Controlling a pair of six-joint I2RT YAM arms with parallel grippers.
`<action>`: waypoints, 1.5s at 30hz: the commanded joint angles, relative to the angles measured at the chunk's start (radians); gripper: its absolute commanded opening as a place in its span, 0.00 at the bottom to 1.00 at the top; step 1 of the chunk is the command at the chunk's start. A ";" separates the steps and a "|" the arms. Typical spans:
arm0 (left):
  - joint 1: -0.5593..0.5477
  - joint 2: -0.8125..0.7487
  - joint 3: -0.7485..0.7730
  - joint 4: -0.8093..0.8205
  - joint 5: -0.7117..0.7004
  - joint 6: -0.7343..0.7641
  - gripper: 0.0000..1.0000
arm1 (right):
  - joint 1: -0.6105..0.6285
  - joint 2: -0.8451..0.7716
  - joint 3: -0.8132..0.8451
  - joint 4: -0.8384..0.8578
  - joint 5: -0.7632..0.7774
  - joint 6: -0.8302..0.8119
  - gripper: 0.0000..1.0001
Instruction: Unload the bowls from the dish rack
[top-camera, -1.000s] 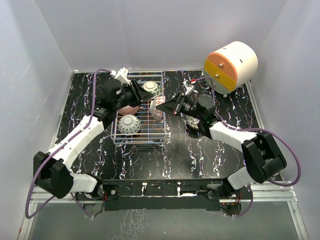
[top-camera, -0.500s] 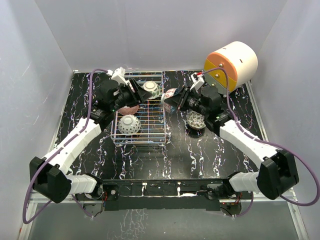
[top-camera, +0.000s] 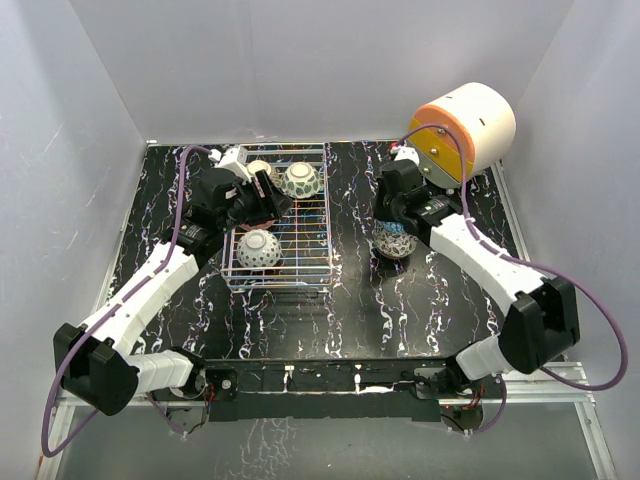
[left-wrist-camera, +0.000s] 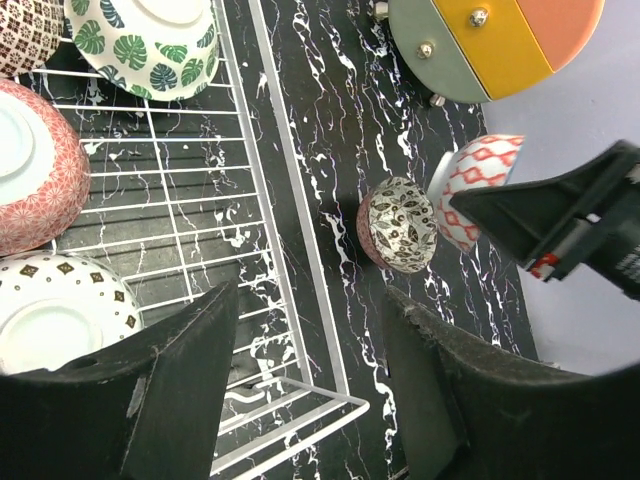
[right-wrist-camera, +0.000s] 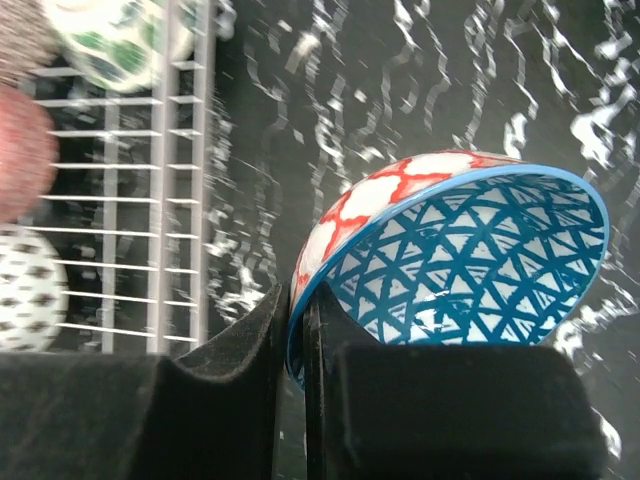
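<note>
Rim-pinch lets your right gripper (right-wrist-camera: 297, 300) hold the red-lattice bowl (right-wrist-camera: 450, 250) tilted, outside the dish rack (top-camera: 300, 245), near the floral bowl (left-wrist-camera: 400, 225); your left gripper (left-wrist-camera: 310, 300) hangs spread, empty, above it, ready for another.

Robot lab cell: white enclosure walls (top-camera: 300, 70), marbled black table (top-camera: 360, 310).

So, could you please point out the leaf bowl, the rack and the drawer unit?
leaf bowl (left-wrist-camera: 140, 50), left wrist view, patterned side.
rack (top-camera: 308, 235), top view, bare grid.
drawer unit (top-camera: 480, 110), top view, white side.
</note>
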 joint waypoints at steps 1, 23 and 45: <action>0.005 -0.032 -0.007 -0.017 -0.008 0.027 0.57 | 0.001 0.042 0.079 -0.092 0.148 -0.054 0.08; 0.007 -0.032 -0.029 -0.047 0.021 0.061 0.57 | 0.001 0.296 0.141 -0.148 0.210 -0.128 0.08; 0.008 -0.007 -0.029 -0.029 0.042 0.064 0.57 | 0.001 0.333 0.106 -0.118 0.104 -0.106 0.20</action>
